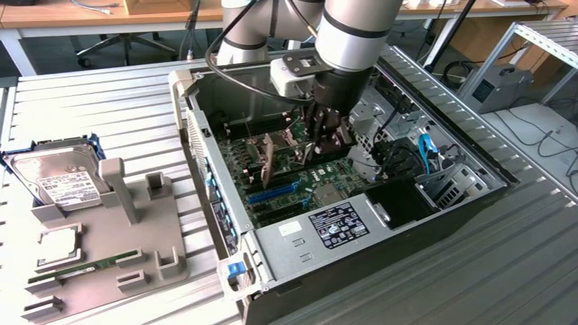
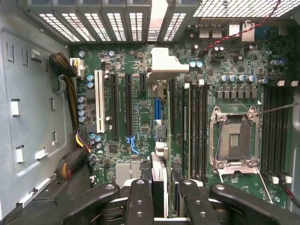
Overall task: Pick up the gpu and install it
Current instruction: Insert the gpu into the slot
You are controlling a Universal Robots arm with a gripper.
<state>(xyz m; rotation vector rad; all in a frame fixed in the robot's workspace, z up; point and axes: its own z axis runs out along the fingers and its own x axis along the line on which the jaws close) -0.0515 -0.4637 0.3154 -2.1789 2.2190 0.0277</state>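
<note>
The gpu [image 2: 158, 171] shows edge-on in the wrist view, running from between my fingers toward the slotted back wall of the open computer case [image 1: 470, 189]. Its silver end bracket [image 2: 157, 21] is still short of that wall. My gripper [image 2: 165, 187] is shut on the card, one black finger [image 2: 139, 199] on each side. The card stands upright over the motherboard's expansion slots, beside a blue slot [image 2: 159, 112]. In the exterior view my gripper [image 1: 327, 142] reaches down inside the case and the gpu [image 1: 273, 159] extends from it toward the exterior view's left. Whether the card sits in a slot I cannot tell.
A grey fixture [image 1: 118, 244] at the exterior view's left holds a hard drive [image 1: 59, 179], a processor chip [image 1: 59, 244] and a memory stick [image 1: 86, 267]. Inside the case are the empty processor socket [image 2: 232, 138], memory slots [image 2: 276, 126], cable bundles [image 2: 70, 161] and the power supply [image 1: 334, 227].
</note>
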